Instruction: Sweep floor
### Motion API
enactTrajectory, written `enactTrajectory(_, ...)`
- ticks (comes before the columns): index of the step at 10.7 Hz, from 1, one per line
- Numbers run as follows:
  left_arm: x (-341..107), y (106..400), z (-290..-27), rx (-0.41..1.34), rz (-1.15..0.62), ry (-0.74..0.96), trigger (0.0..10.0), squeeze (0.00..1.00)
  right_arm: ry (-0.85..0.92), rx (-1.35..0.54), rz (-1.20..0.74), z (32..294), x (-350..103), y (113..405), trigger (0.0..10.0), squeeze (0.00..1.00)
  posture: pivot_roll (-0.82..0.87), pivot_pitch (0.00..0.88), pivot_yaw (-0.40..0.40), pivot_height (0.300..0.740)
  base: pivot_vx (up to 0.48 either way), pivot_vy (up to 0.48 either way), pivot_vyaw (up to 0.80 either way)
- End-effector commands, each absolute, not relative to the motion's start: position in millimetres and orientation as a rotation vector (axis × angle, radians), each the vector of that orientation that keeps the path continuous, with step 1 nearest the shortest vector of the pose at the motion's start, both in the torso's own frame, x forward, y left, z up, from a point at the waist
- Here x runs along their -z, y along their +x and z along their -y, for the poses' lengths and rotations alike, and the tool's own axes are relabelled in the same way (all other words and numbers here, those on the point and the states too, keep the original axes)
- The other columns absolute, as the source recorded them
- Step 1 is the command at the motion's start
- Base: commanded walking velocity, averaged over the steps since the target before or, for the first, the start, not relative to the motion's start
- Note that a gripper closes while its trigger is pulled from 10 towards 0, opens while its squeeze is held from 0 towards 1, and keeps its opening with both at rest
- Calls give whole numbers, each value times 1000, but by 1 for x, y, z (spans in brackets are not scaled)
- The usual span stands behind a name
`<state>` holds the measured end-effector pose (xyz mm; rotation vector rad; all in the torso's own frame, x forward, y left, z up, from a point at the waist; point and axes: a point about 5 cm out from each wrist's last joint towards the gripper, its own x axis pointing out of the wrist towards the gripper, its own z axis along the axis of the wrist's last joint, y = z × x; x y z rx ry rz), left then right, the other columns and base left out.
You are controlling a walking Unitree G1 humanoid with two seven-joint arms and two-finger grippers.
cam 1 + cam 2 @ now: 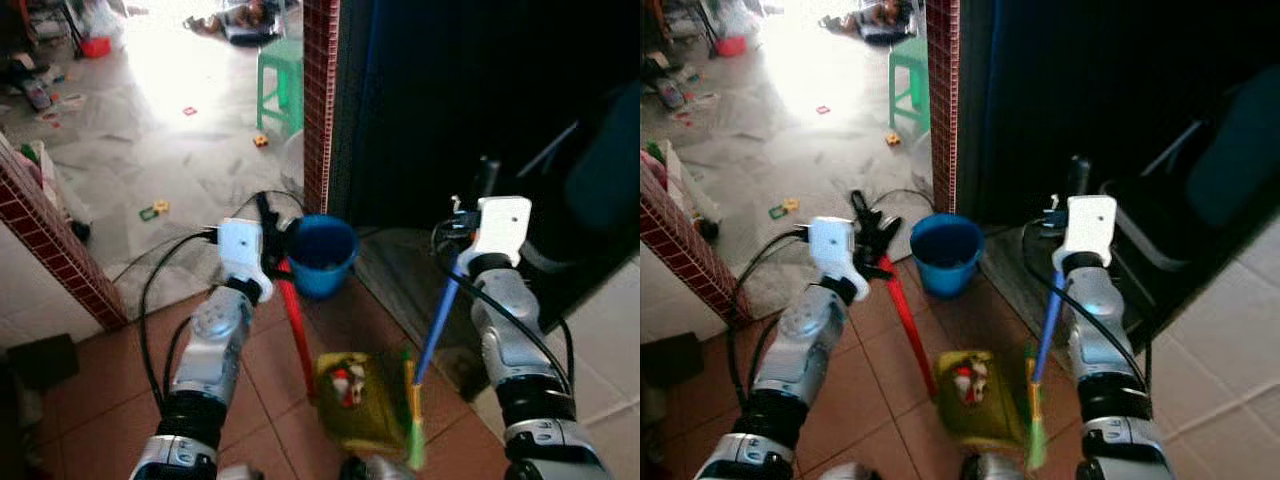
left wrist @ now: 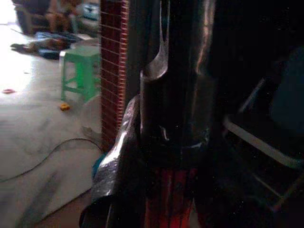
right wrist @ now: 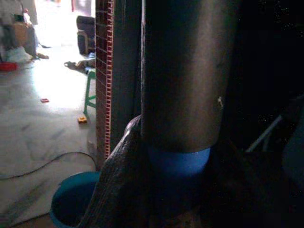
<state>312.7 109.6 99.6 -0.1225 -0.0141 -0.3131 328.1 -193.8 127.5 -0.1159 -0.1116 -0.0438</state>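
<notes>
Left gripper (image 1: 868, 243) clamped on red dustpan handle (image 1: 296, 325); yellow-green dustpan (image 1: 358, 400) rested on tiled floor (image 1: 110, 405). Right gripper (image 1: 484, 185) clamped on blue broom handle (image 1: 437, 320). Blue bucket (image 1: 321, 255) beside brick pillar (image 1: 319, 100).

1. The red tile floor (image 1: 110, 390) holds a blue bucket (image 1: 322, 255) and a yellow dustpan (image 1: 355, 400).
2. The grey floor (image 1: 170, 150) holds a green stool (image 1: 280, 80), small toys (image 1: 155, 210) and a black cable (image 1: 770, 255).

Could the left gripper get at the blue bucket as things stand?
Probably not yet. The left gripper sits well above the blue bucket with nothing between them, but it is shut on the red handle of the dustpan, so it would have to let go first.
</notes>
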Motion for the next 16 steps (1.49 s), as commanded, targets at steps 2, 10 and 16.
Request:
enactTrajectory(2,-127,327,-123,230,120,-105,10000,0,-132,14,193,189,-146,333,10000,0,-87,0,14,740,0,0,0)
enactTrajectory(10,-194,337,-142,108,335,-229,10000,0,-185,6,160,194,-135,331,10000,0,-82,0,7,740,0,0,0)
enactTrajectory(16,-237,337,-150,109,457,-332,10000,0,-226,-3,142,199,-129,331,10000,0,-85,0,-3,740,0,0,0)
